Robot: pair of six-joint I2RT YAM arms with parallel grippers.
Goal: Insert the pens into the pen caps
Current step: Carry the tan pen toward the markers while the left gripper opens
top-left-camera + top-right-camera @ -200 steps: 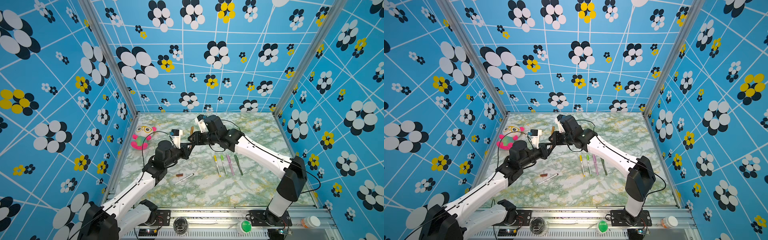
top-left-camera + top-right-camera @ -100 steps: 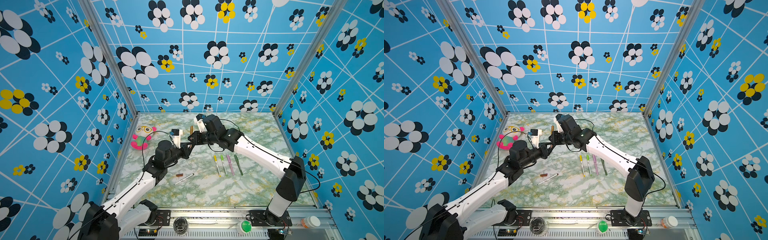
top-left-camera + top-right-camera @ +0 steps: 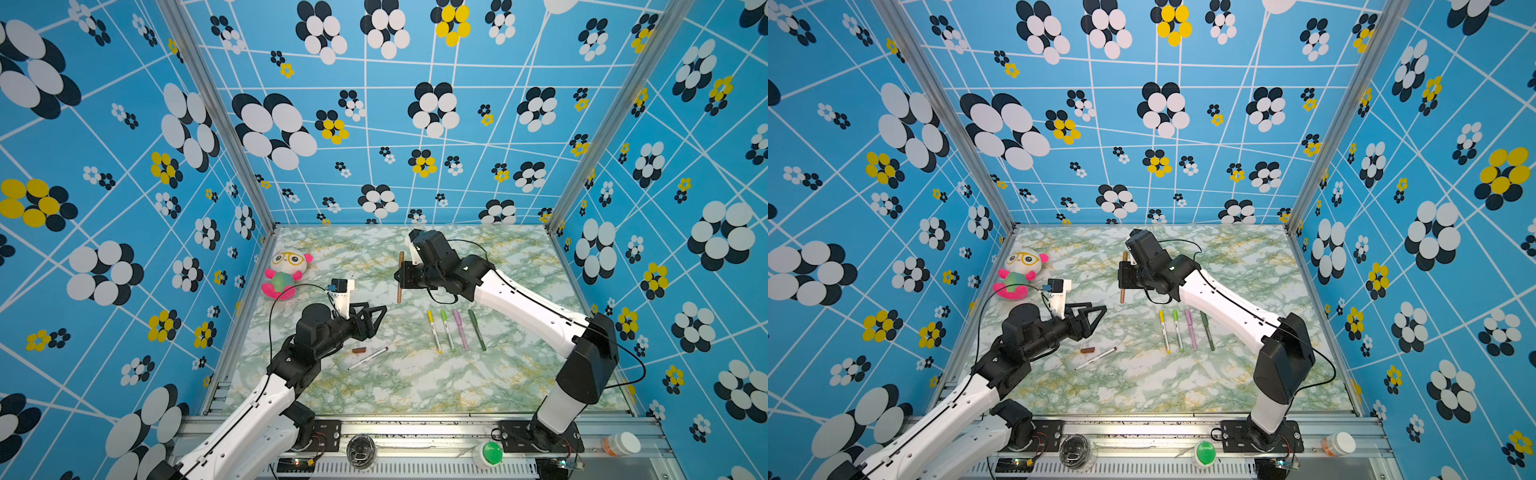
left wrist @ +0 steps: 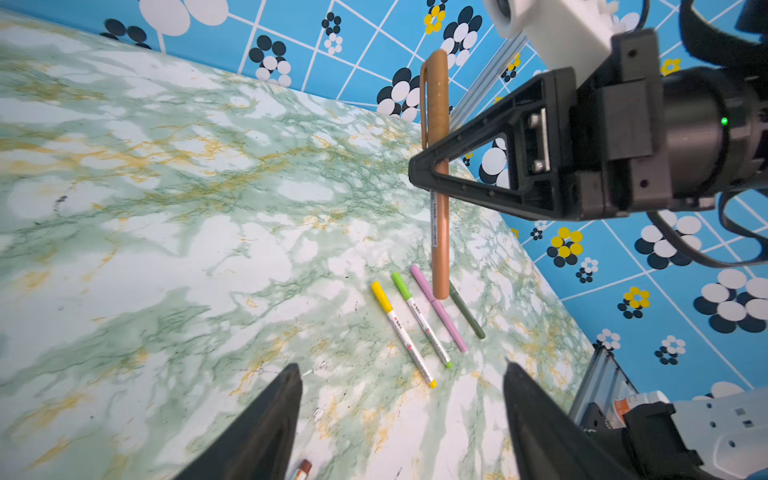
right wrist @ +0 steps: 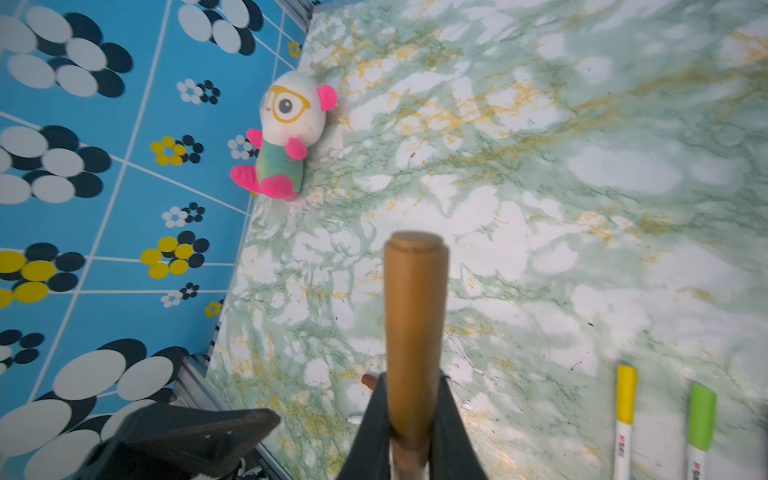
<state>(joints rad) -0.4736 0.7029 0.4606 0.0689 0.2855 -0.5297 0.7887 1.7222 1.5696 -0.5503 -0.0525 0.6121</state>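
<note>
The right tool (image 3: 401, 276) pinches the tan pen (image 3: 399, 296) upright at mid-frame, cap (image 4: 434, 95) seemingly seated, left tool (image 3: 377, 320) spread and empty lower left, so next it needs laying beside the row of four (image 3: 460, 329).

The counter (image 3: 415, 386) wears a smooth, marble-patterned sheet with a soft sheen. The rail (image 3: 415, 428) along the counter's front edge is brushed bare metal. The tan pen (image 5: 413, 324) is smooth matt plastic; the fingers (image 4: 469, 133) are matt black plastic. The plush toy (image 5: 286, 137) on the counter is soft, fuzzy cloth. The arm shells (image 3: 528, 311) are glossy white plastic
</note>
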